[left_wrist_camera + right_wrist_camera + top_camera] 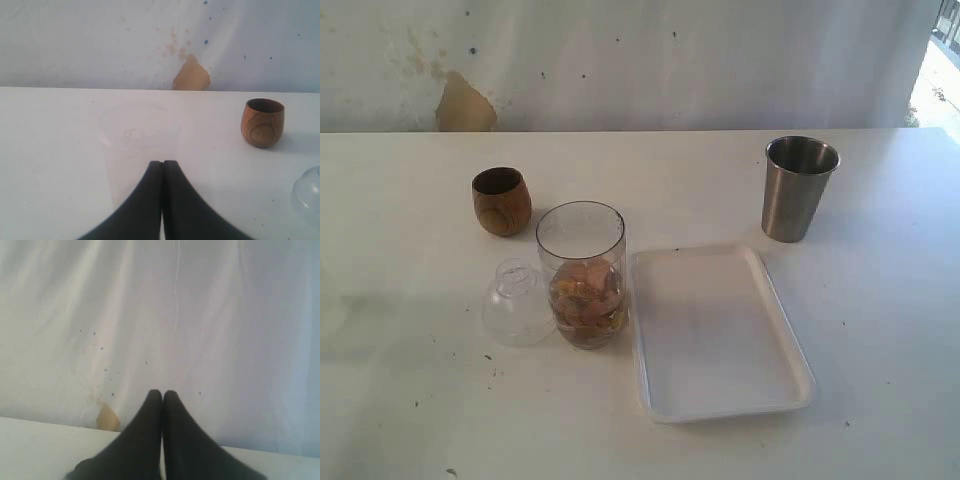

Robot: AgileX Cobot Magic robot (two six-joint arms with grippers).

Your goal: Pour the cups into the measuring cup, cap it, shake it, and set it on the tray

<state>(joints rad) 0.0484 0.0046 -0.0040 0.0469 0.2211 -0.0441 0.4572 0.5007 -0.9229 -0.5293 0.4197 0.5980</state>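
Tall clear plastic cylinder (582, 275) held contents; capping looked next. Left hand (163, 165), right hand (162, 395) were pressed together; clear dome cap (518, 303) needed gripping

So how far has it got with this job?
Some pouring looks done: the measuring cup holds brown pieces. Nothing is in hand: left gripper and right gripper are shut, empty. Left to do: the cap lies beside it, and the tray is bare.

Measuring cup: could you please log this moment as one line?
measuring cup: partly filled, uncapped | cap: beside it | left gripper: shut | right gripper: shut
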